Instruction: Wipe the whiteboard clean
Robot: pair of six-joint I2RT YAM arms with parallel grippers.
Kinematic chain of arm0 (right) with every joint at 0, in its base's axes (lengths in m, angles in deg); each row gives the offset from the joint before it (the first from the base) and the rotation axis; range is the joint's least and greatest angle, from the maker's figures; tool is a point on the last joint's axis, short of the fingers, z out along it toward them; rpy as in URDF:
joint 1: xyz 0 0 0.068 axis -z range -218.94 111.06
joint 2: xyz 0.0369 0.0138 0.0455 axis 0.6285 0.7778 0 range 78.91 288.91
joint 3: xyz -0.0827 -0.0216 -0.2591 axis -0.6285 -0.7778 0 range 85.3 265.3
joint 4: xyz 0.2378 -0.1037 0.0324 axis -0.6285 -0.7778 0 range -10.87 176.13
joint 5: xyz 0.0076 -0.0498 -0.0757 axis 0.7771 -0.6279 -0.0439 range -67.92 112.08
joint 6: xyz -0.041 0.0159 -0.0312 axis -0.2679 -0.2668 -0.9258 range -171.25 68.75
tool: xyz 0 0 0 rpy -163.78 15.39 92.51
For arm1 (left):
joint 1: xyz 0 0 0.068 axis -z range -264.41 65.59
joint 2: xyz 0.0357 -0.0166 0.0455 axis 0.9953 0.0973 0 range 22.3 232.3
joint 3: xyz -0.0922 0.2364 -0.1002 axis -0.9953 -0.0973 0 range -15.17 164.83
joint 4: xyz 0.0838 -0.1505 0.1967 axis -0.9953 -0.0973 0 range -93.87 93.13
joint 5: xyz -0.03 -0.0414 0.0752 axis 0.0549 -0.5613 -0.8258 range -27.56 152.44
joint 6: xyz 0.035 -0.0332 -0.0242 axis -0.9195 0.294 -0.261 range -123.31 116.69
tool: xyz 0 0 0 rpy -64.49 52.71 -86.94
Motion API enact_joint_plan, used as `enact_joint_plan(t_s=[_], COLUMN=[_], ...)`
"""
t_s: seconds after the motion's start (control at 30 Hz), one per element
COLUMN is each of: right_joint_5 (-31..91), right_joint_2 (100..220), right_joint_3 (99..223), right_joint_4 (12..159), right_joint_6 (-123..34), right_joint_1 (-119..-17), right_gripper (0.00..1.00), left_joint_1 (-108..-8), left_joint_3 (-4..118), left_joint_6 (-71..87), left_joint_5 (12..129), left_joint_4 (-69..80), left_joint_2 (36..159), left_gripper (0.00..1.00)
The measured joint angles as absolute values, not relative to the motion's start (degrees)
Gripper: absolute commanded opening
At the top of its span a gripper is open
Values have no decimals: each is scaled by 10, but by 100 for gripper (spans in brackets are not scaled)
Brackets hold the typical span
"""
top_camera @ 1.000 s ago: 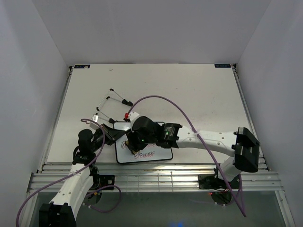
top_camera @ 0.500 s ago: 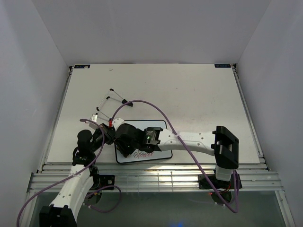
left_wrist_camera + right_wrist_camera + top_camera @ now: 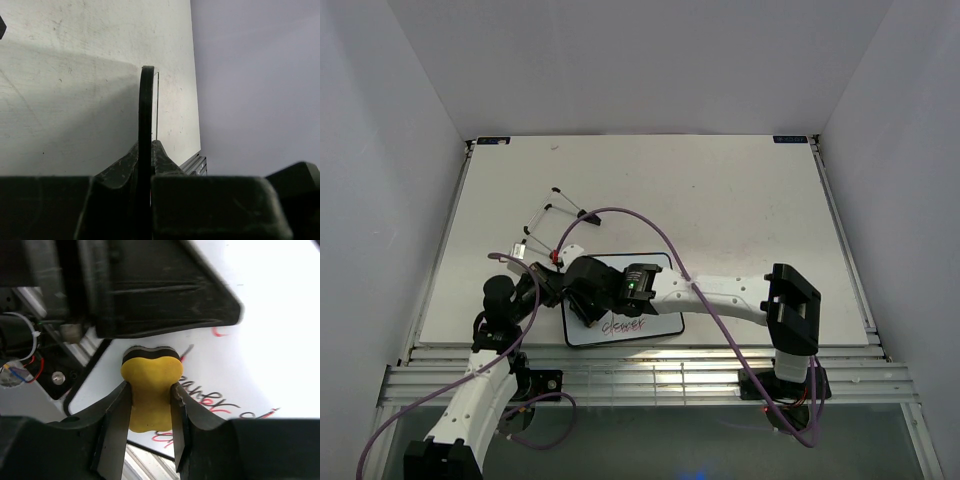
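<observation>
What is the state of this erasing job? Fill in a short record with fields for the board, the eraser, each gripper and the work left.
board: whiteboard held up above the table, near its front edge
eraser: yellow eraser, at the left part of the board
left gripper: left gripper shut on the board's black rim at its left edge
right gripper: right gripper shut on the eraser
work left: red and black handwriting on the board, not yet wiped
</observation>
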State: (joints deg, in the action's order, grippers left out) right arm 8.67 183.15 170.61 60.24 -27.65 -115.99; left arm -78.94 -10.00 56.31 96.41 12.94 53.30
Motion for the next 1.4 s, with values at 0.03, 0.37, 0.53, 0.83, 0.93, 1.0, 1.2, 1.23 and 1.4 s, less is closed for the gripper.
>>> enact_joint_plan(t_s=[0.03, 0.37, 0.53, 0.83, 0.93, 1.0, 1.2, 1.23, 1.4], right_joint_5=[87, 92, 107, 146, 151, 152, 151, 151, 148], right_joint_2=[1830, 1811, 1821, 1854, 1852, 1842, 1788, 1777, 1738], right_joint_3=[1702, 1661, 1685, 1753, 1746, 1728, 1624, 1602, 1536], right_joint_4=[605, 601, 586, 580, 588, 600, 625, 630, 630], right_joint_6=[-276, -273, -278, -290, -288, -285, -272, -270, -259], right_joint_1=[-1154, -1103, -1116, -1153, -1147, -1142, -1088, -1075, -1041], right_gripper=[22, 20, 19, 17, 17, 17, 16, 16, 15], left_joint_1=[-789, -790, -790, -789, -789, -789, -789, -789, -787], left_joint_3=[-100, -100, -96, -92, -90, -90, -90, -89, -87], left_joint_6=[563, 567, 566, 564, 561, 561, 561, 561, 557], left_joint_5=[963, 961, 961, 963, 960, 958, 959, 959, 961], left_joint_4=[125, 97, 78, 62, 57, 52, 46, 44, 39], left_joint_2=[531, 520, 510, 498, 496, 495, 494, 492, 484], left_gripper=[0, 0, 0, 0, 0, 0, 0, 0, 0])
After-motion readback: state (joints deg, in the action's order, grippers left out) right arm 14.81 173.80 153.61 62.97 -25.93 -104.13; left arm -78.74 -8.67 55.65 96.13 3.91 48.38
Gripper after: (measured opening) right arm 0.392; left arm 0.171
